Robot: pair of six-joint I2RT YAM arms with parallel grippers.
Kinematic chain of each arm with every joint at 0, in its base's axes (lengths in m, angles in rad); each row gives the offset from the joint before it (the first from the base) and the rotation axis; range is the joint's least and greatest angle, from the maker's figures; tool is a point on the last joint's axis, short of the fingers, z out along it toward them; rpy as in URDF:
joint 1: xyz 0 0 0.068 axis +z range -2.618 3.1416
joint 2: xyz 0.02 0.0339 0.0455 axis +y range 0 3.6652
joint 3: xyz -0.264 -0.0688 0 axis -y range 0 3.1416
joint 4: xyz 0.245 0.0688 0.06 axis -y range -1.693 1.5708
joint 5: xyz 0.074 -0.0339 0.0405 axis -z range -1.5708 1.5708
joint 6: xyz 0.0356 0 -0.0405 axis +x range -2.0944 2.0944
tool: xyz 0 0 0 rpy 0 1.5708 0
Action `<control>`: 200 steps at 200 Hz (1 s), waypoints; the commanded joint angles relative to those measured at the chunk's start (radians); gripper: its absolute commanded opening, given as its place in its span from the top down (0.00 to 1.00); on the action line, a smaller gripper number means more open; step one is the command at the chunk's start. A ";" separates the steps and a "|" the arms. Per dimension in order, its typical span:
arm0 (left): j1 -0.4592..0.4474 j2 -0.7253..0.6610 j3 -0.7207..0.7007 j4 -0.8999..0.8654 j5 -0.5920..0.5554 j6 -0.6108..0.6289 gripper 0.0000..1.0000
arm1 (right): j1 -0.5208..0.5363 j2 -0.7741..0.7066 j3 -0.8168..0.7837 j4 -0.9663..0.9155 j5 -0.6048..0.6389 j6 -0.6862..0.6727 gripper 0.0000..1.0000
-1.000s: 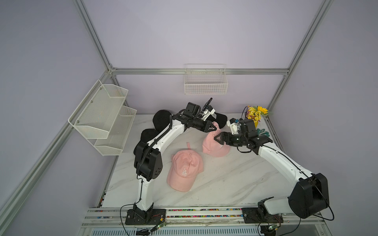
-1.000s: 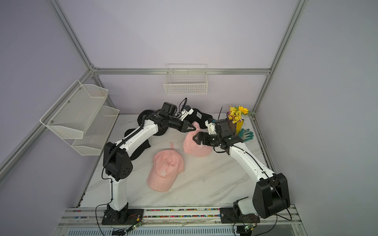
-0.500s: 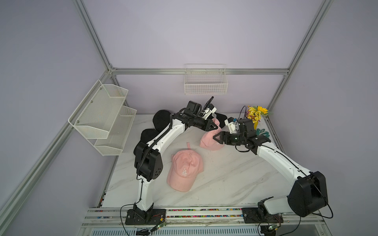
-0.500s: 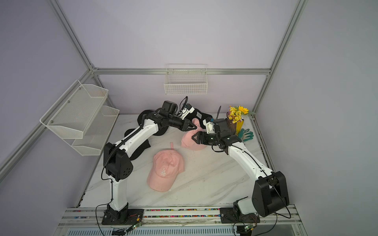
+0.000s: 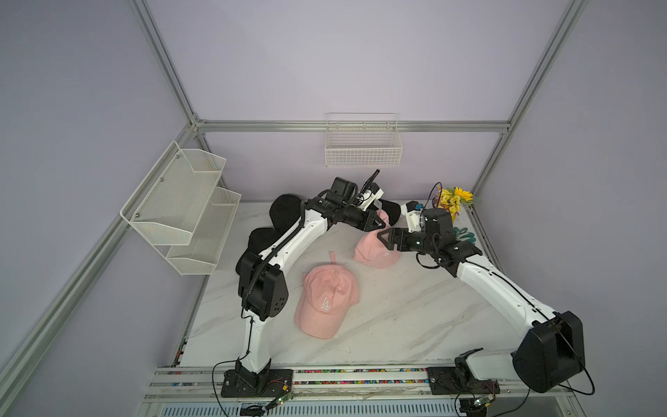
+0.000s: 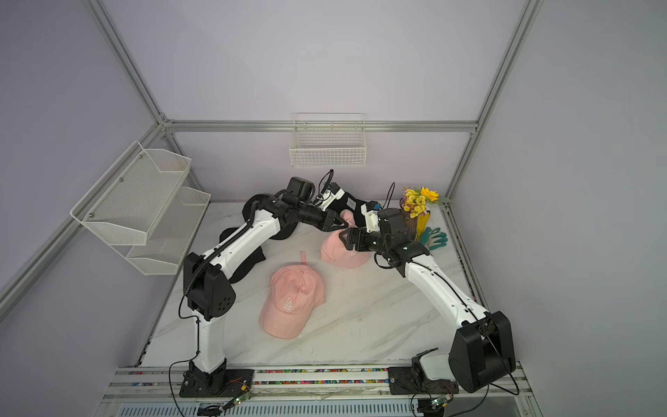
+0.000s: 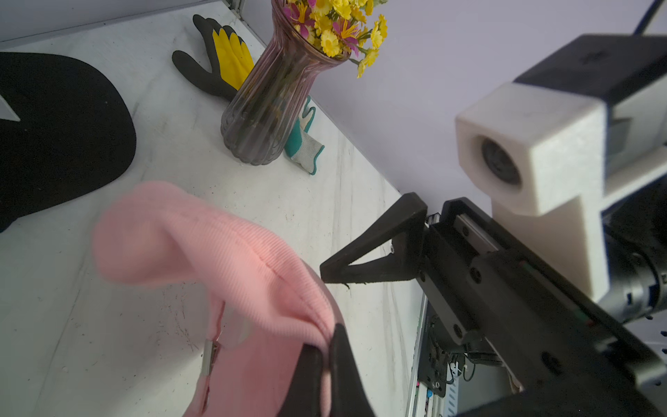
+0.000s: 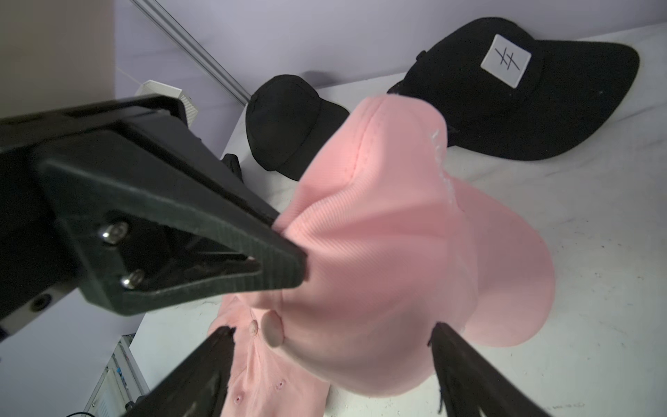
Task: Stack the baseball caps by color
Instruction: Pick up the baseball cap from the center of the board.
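veined marble table point(image 5: 397, 317), ribbed pink cap point(image 8: 379, 252), curved black brim point(image 8: 584, 94)

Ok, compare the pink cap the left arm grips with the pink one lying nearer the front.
The gripped cap is pinched by the left end effector; the front cap lies untouched. The gripped cap's crown is bunched; the front cap's is rounded. Both are pale pink.

High stereo overviews, close wrist views

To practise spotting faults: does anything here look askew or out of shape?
The held pink cap is crumpled: its fabric bunches where the left claw pinches it, and it hangs tilted over the table beside a second pink cap.
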 commanded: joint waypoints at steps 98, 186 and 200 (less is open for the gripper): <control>-0.015 0.001 0.048 0.035 0.066 -0.065 1.00 | 0.045 0.102 0.046 0.083 0.069 0.034 0.40; -0.013 0.011 0.125 0.022 -0.167 -0.037 0.44 | 0.049 0.013 0.015 -0.001 0.148 0.316 1.00; -0.014 -0.016 0.123 0.056 -0.207 -0.041 0.33 | 0.049 -0.018 0.031 -0.075 0.219 0.427 1.00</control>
